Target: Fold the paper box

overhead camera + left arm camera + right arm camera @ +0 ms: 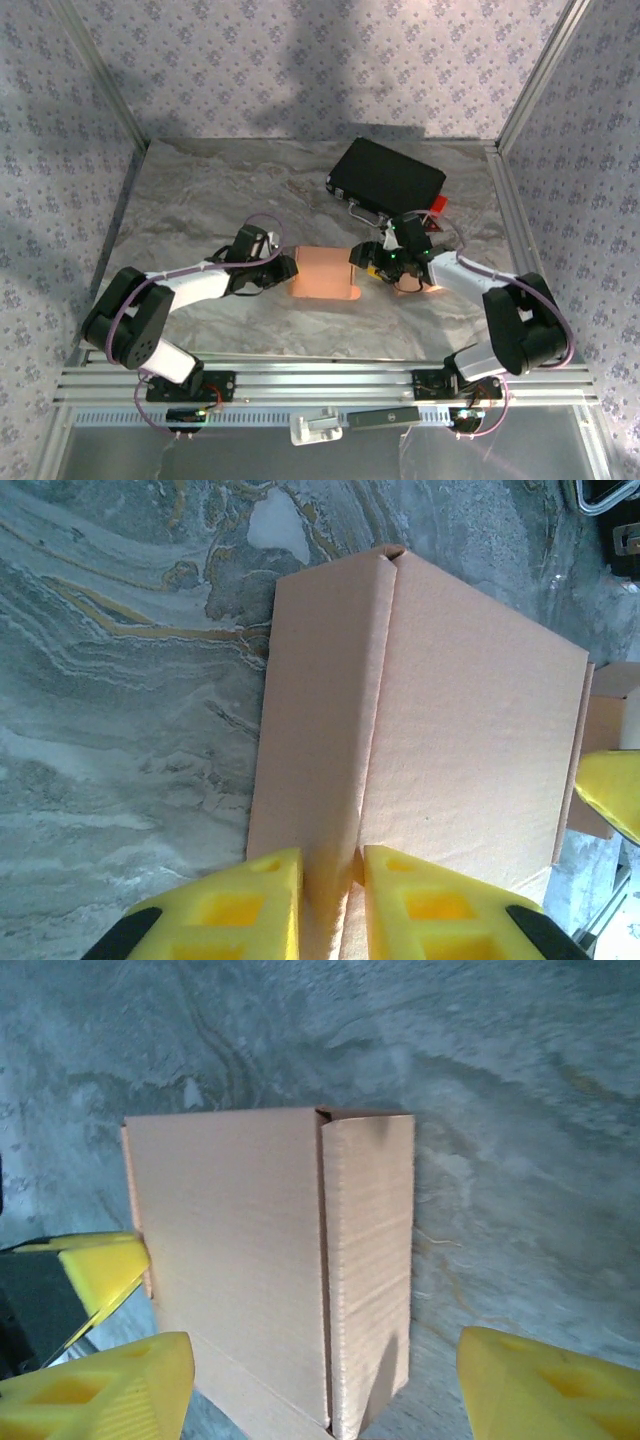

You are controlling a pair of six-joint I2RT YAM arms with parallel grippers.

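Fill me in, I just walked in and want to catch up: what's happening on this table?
Two robot arms are folding a paper box in the middle of the table. The left jaws are pinched shut on a raised fold at their end of the box. The right jaws stand wide open at the opposite end, gripping nothing. The box looks mostly closed up. A black case sits apart behind it.

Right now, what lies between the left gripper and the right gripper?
The paper box lies between them, as the top view shows. The left gripper pinches a raised wall of it; the right gripper stands open at the opposite side.
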